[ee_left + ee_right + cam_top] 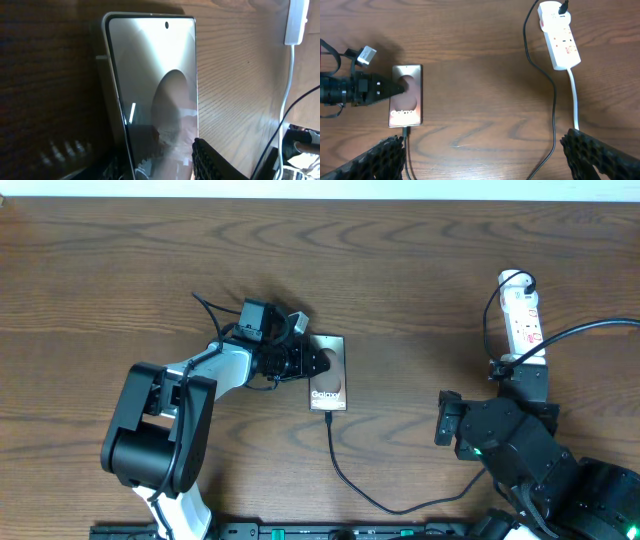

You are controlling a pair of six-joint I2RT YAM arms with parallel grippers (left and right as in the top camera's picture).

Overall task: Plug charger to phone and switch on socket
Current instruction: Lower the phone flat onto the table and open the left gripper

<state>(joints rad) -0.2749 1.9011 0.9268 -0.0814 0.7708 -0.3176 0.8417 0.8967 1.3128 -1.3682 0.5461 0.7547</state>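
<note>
A dark brown wooden table [420, 270] with a strong grain fills every view. Of the room, only a pale strip [400, 188] shows beyond its far edge. The socket [522, 320] lies on the right side, its long axis running away from the robot with the far end leaning a little left. Its thick white cord [575, 100] leaves the near end. The phone [334, 380] lies flat, screen up, well to the left of the socket and slightly nearer the robot. Its long axis is almost parallel to the socket's, with the camera-hole end pointing away and the lettered end toward the robot. The charger [553, 110] has its plug end at the socket's far end. Its black cable runs down the socket's left side and curves round, and the tip sits at the phone's near short end. The left gripper [322, 363] reaches in from the side away from the socket, jaws partway apart at the phone's long edge; whether they clamp it I cannot tell. The right gripper [482, 142] hangs on the socket's near side, its fingers [600, 155] spread wide with nothing between them.
</note>
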